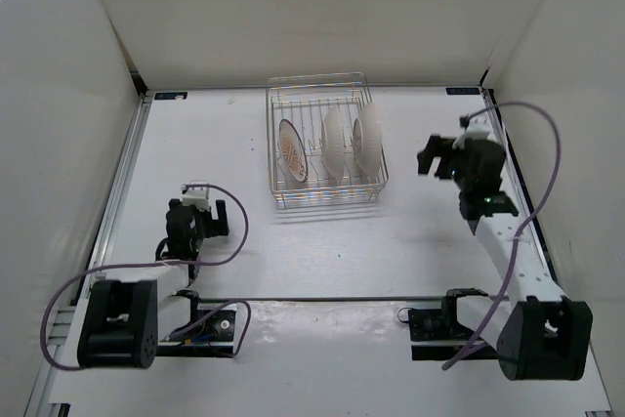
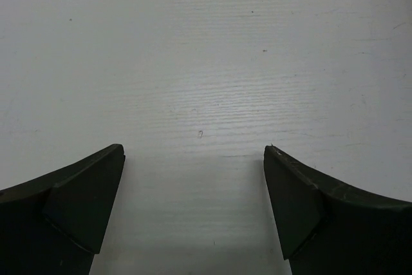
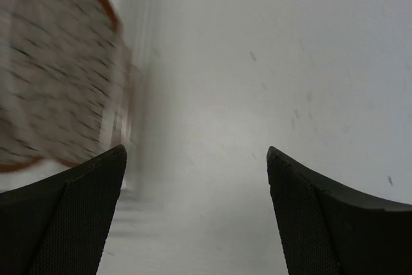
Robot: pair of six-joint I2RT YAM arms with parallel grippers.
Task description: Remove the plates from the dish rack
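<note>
Your three plates (image 1: 334,142) stand on edge in the dish rack (image 1: 327,197), at the far middle of the tabletop (image 1: 322,261). They make a row from left to right, with their flat faces turned sideways. The right tool (image 1: 433,158) is nearer, just off the rack's right end. Its arm is stretched forward, and its jaws are wide apart and empty. The left tool (image 1: 207,207) sits low by its base, jaws apart too.

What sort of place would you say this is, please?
Probably a robotics test cell, not a kitchen: a white table boxed in by plain white walls, two cabled robot arms bolted at its near edge, and a lone wire dish rack holding three plates.
</note>
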